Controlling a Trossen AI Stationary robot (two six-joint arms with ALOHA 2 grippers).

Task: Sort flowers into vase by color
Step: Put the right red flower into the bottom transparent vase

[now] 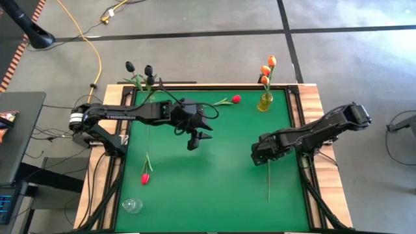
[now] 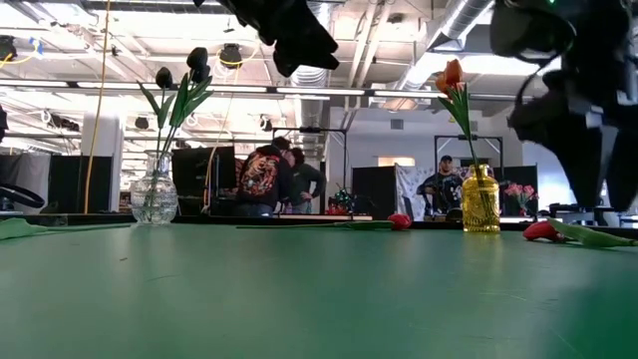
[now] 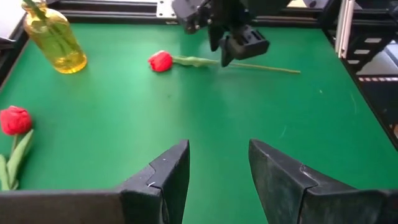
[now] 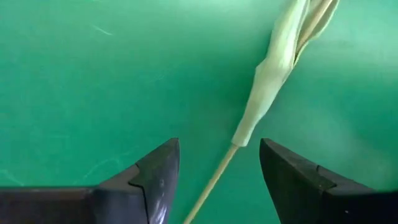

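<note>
Three red tulips lie flat on the green mat: one at the far side, one near the left edge, and one under my right gripper, its stem running toward the near edge. Black tulips stand in a clear glass vase. Orange tulips stand in a yellow vase. My right gripper is open, with one finger on each side of that stem, just below its leaf. My left gripper is open and hangs above the middle of the mat.
A small clear glass vessel with nothing in it stands at the near left corner. Wooden edges and black frame rails border the mat. Bare green mat lies between the arms toward the near edge. People stand in the room beyond the table.
</note>
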